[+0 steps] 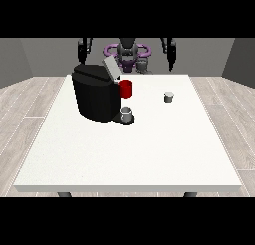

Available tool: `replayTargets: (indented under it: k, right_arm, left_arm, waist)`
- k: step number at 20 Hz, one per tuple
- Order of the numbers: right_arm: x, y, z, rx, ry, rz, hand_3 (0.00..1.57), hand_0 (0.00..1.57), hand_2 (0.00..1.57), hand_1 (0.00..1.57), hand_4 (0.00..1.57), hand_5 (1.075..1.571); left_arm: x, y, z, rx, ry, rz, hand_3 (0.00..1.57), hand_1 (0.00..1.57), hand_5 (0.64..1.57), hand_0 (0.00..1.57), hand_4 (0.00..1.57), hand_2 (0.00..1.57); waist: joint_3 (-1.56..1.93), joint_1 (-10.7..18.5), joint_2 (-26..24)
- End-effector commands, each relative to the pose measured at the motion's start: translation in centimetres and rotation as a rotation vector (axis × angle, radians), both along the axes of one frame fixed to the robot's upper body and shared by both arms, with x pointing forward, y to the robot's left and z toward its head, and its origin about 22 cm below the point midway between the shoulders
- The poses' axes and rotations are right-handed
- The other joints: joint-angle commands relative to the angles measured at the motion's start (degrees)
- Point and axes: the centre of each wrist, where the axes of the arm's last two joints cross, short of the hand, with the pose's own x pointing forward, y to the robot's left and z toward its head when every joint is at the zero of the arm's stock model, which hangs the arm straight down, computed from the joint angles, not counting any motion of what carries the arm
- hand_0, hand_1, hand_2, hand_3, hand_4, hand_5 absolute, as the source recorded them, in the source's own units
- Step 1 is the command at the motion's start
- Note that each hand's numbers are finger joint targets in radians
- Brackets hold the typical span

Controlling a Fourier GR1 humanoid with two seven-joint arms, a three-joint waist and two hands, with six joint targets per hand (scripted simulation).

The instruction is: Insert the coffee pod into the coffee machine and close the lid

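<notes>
The coffee pod [169, 96] is sat upright on the white table [124, 159], well off to the view's right of the coffee machine [95, 92] and not touched by anything. So nothing's been picked up yet; this looks like the very start, with the grab step not begun.

The coffee machine is the black block a bit left of the table's middle. Its lid [110, 69] is tipped up and open at the top. A red cup-shaped part [126, 88] is seen sticking out of the machine's right side, presumably where the pod goes. A small grey cup [127, 114] is parked on the machine's base, just below that red part.

Both hands are raised way behind the machine, beyond the table's far edge: the hand at the view's left [82, 51] and the hand at the view's right [171, 52]. Nothing is held by either one. How the fingers lie can't be told, too small and dark.

Next move, as a guess: the hand at the view's right gets brought down over the pod, since it's the nearer one, then the pod is carried across to the red part and the lid is pushed down.
</notes>
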Motion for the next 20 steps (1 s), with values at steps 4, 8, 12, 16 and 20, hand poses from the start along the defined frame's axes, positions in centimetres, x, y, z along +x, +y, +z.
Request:
replayTargets:
  k: [4, 8, 12, 16, 20]
  right_arm:
    - [0.0, -1.2, -1.5, 0.031, 0.013, -0.066, 0.00, 0.00, 0.00, 0.00, 0.00, 1.571]
    - [-0.4, -1.4, -2.2, -0.076, -0.025, -0.258, 0.00, 0.00, 0.00, 0.00, 0.00, 1.571]
    - [0.3, -1.1, -0.8, -0.111, -0.042, -0.227, 0.00, 0.00, 0.00, 0.00, 0.00, 1.571]
    - [2.2, 0.4, -0.1, -0.111, -0.089, -0.227, 0.00, 0.00, 0.00, 0.00, 0.00, 1.571]
    - [2.5, 3.5, 2.1, -0.093, -0.137, -0.132, 0.00, 0.00, 0.00, 0.00, 0.00, 1.571]
  left_arm:
    - [0.7, 3.6, 1.4, 0.198, -0.084, -0.115, 0.00, 0.00, 1.571, 0.00, 0.00, 0.00]
    - [-0.8, 6.6, 1.6, 0.346, -0.136, -0.267, 0.00, 0.00, 1.571, 0.00, 0.00, 0.00]
    - [0.6, 8.6, 2.2, 0.456, -0.111, -0.219, 0.00, 0.00, 1.571, 0.00, 0.00, 0.00]
    - [3.8, 10.0, 5.5, 0.534, -0.095, -0.228, 0.00, 0.00, 1.571, 0.00, 0.00, 0.00]
    - [5.5, 13.1, 4.7, 0.575, -0.061, -0.163, 0.00, 0.00, 1.571, 0.00, 0.00, 0.00]
  waist:
    - [-0.40, 0.1, 0.5]
    - [-0.43, 1.8, -0.4]
    - [-0.43, -1.5, 0.5]
    - [-0.41, -2.4, 4.0]
    - [-0.46, -7.1, 8.3]
